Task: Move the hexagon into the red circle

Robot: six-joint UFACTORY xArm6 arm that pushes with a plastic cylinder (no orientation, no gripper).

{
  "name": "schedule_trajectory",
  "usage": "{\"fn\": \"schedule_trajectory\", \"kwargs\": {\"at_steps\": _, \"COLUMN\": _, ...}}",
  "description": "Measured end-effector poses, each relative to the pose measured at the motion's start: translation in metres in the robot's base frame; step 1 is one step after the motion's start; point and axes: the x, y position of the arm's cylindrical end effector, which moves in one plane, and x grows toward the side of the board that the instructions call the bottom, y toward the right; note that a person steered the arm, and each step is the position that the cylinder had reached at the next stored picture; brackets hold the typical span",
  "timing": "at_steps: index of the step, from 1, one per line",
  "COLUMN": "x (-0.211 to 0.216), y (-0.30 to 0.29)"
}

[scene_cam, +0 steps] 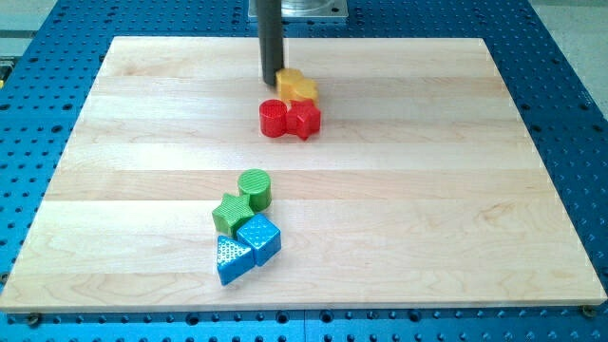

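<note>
My tip (271, 82), the lower end of a straight dark rod with no jaws to spread or press together, stood on the pale wooden board (399, 190) near the view's top edge, pinching nothing. It sat against the left side of a yellow block (297, 86), whose faceted outline read as a hexagon, though the exact shape was hard to settle from this angle; contact looked likely but could not be confirmed.

Just below my tip, toward the view's bottom, lay the red cylinder (273, 118), its round top facing up. Touching that cylinder on its right was a second red block (304, 120), angular and many-sided, lying below and slightly right of my tip and directly under the yellow block, which appeared to touch both red pieces.

Well apart from my tip, far toward the view's bottom and a little to its left, a second cluster sat huddled together. The green cylinder (255, 188) was the piece nearest my tip; a green star-like block (231, 213) leaned against its lower left. Beneath those were a blue cube (258, 237) and, at its left, a blue triangular block (231, 258), the piece farthest from my tip.

The board rested on a blue perforated table (570, 114).
</note>
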Motion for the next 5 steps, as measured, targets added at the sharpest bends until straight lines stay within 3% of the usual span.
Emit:
{"fn": "schedule_trajectory", "kwargs": {"at_steps": 1, "x": 0.005, "y": -0.004}}
{"fn": "schedule_trajectory", "kwargs": {"at_steps": 2, "x": -0.034, "y": 0.016}}
{"fn": "schedule_trajectory", "kwargs": {"at_steps": 3, "x": -0.015, "y": 0.048}}
{"fn": "schedule_trajectory", "kwargs": {"at_steps": 4, "x": 0.024, "y": 0.03}}
{"fn": "schedule_trajectory", "kwargs": {"at_steps": 5, "x": 0.007, "y": 0.04}}
